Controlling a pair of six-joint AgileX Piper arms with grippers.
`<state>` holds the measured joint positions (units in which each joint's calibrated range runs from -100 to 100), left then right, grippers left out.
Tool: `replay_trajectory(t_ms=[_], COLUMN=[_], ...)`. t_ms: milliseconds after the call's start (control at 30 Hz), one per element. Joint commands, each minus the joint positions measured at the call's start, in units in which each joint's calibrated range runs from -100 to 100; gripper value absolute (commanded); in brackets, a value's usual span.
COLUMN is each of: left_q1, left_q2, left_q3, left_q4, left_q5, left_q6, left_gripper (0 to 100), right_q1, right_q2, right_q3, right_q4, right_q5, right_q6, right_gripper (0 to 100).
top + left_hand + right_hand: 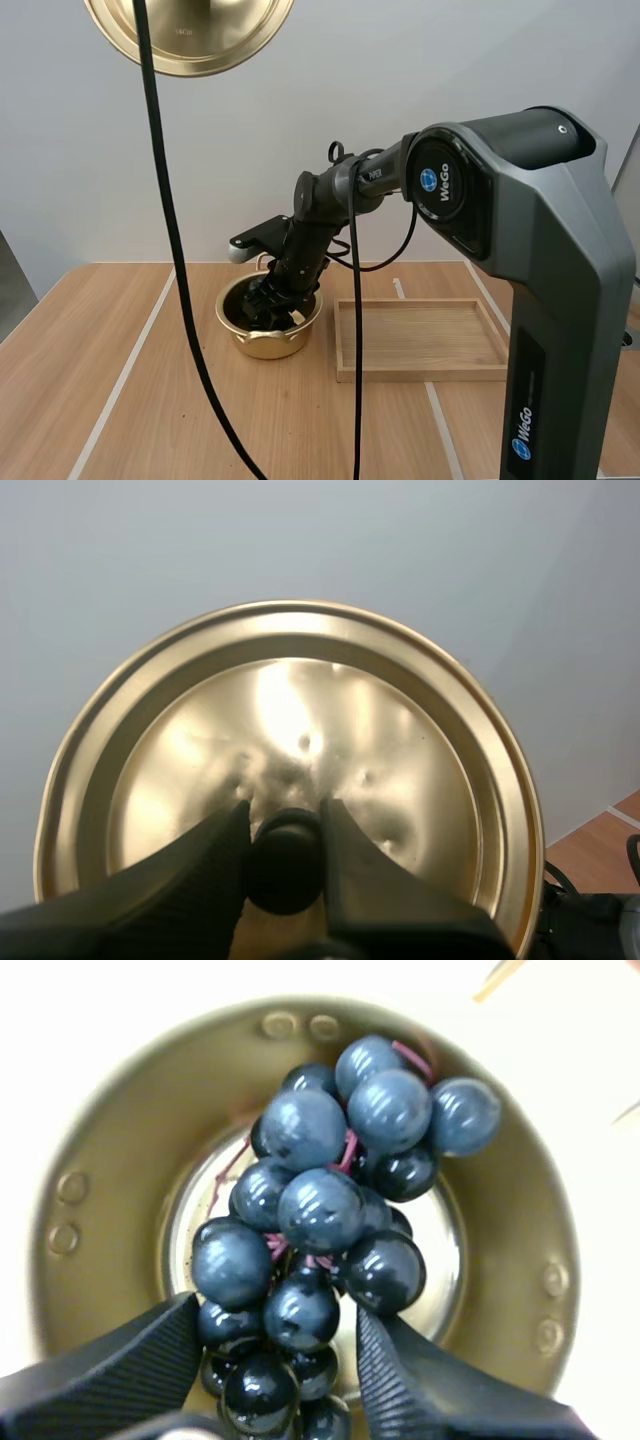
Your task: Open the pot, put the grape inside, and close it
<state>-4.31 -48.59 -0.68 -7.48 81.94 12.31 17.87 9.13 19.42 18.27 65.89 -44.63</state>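
Our right claw (278,1312) is open round the grape bunch (320,1210). Its two ribbed fingers (130,1370) stand either side of the bunch's lower berries, w/ the rest of the dark blue berries & their reddish stems spreading out past the tips. The bunch is inside the mouth of the pot (100,1160). The gold inner wall rings it all round, w/ pairs of rivets on it. We can't tell whether the berries touch the pot's bottom. In the high view the right claw (270,300) is down inside the pot (268,345), below the rim, & our right arm (320,205) slants down to it from the right.

Our left claw (285,813) is clamped on the knob (285,872) of the lid (300,710). The two fingers pinch the black knob btwn them, one on each side, & the gold lid spreads round it, knob side facing us. In the high view the lid (190,35) is held up in the air, well apart from the pot, up & to the left of it.

The pot stands open on the table (100,380), just beside the wooden tray (420,340), which lies to its right. Pot & tray don't touch; a narrow strip of table shows btwn them.
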Motion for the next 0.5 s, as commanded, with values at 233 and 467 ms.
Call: replay_trajectory(t_ms=[233,467], left_q1=[0.09,0.09], left_q2=[-0.2,-0.2], left_q3=[-0.7,-0.7], left_q4=[0.0,0.0], left_q5=[-1.2,-1.2], left_q6=[-0.3,-0.3], left_gripper=[0,0], right_q1=[-0.1,-0.1], right_q2=[-6.5,-11.3], right_q3=[0.2,0.2], right_q4=[-1.5,-3.0], right_q5=[-6.7,-10.6], right_q6=[-0.1,-0.1], right_gripper=[78,78])
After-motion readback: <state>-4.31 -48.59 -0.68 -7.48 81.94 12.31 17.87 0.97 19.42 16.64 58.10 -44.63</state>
